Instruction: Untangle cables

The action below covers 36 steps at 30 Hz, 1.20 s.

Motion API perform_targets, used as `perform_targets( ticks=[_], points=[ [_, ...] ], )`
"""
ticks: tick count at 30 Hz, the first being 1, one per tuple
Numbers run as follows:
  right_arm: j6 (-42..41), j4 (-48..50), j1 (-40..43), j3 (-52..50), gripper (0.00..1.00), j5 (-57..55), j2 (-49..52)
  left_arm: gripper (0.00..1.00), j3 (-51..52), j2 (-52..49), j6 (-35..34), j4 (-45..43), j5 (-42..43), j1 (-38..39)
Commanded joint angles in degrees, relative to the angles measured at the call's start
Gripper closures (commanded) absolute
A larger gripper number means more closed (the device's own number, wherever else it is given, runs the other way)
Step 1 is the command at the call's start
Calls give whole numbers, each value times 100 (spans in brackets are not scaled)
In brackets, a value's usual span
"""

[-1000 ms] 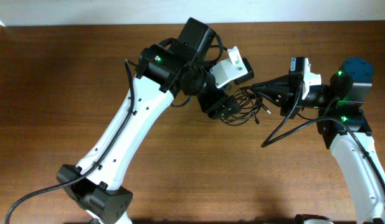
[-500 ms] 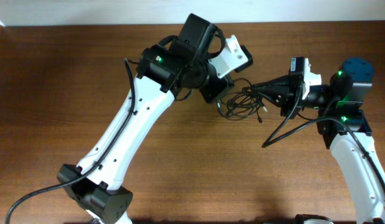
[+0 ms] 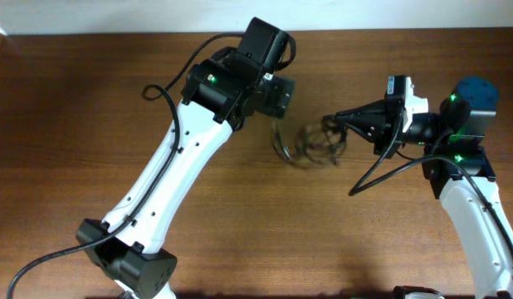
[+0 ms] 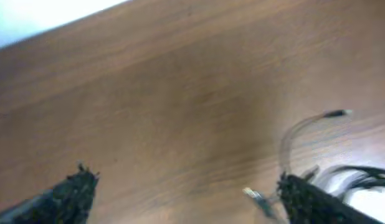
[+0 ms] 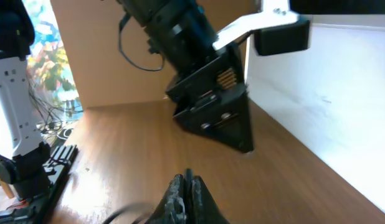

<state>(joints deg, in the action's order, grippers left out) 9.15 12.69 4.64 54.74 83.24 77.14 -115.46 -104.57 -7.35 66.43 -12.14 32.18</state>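
Observation:
The cables are a loose knot of thin black cords held in the air above the wooden table, blurred in the overhead view. My right gripper is at the knot's right edge, shut on one cord. In the right wrist view its fingers pinch a thin black cord, and a blurred cord trails lower left. My left gripper is up and to the left of the knot, apart from it. In the left wrist view its fingers are spread wide and empty. A cord loop with a plug end lies by the right finger.
The left arm's gripper shows close ahead in the right wrist view. A thick black arm cable hangs under the right arm. The table's back edge meets a white wall. Bare wood lies in front of the knot.
My left gripper has let go of the knot and pulled back up and to the left. The knot is now blurred and shifted slightly. The right arm has not moved.

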Motion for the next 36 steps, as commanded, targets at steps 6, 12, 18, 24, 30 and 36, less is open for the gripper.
perform_targets(
  ticks=[6, 12, 18, 24, 30, 36],
  points=[
    [-1541, 1408, 26, -9, 96, -522, 9, 1, -79, -52, 214, 177, 1375, -9],
    [-2328, 1683, 26, -9, 96, -1399, 11, 0, -79, -52, 2247, 400, 2951, -7],
    [-3722, 2068, 33, -9, 96, -1947, 11, 1, -79, -52, 3357, 505, 2931, -9],
    [-5318, 2232, 31, -9, 96, -2251, 11, 1, -96, -17, 4271, 376, 3429, -9],
    [-5639, 2234, 31, -9, 96, -2138, 11, 1, -96, -20, 4833, -24, 4555, -9],
    [-5917, 2732, 26, -9, 96, -1762, 11, 54, -94, -20, 4865, -98, 4900, -7]
  ],
)
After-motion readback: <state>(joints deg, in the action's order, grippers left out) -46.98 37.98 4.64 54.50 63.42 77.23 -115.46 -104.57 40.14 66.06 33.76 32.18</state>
